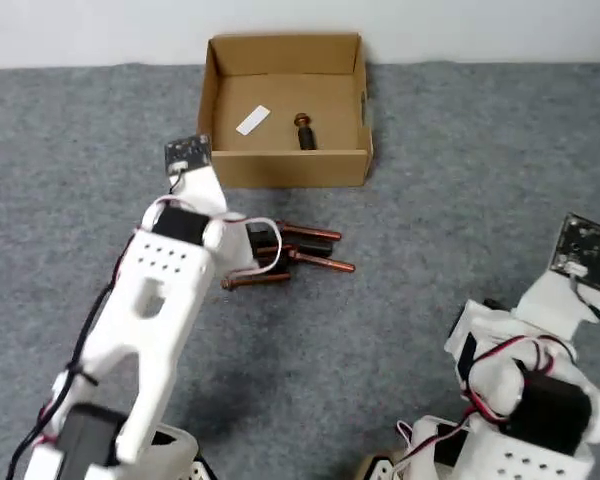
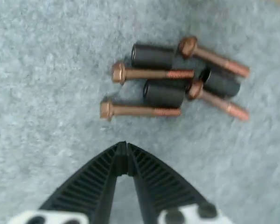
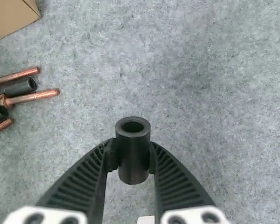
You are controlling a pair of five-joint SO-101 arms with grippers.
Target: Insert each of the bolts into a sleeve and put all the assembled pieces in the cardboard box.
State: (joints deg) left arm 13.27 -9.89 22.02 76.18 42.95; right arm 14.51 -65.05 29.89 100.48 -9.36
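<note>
Several copper bolts (image 2: pixel 140 111) and three black sleeves (image 2: pixel 164 93) lie loose in a cluster on the grey carpet. My left gripper (image 2: pixel 126 151) hangs shut and empty just short of the nearest bolt. My right gripper (image 3: pixel 133 151) is shut on a black sleeve (image 3: pixel 133 133), held with its bore facing outward, well away from the cluster (image 3: pixel 18 91). The cardboard box (image 1: pixel 285 165) stands at the back, with one assembled bolt and sleeve (image 1: pixel 305 132) inside. In the high view the left arm (image 1: pixel 170 260) covers part of the bolts (image 1: pixel 320 262).
A white label (image 1: pixel 252 120) lies on the box floor. The box's corner (image 3: pixel 11 14) shows in the right wrist view. The right arm (image 1: pixel 540 370) sits at the front right. Grey carpet (image 1: pixel 430 220) stretches between the bolts and the right arm.
</note>
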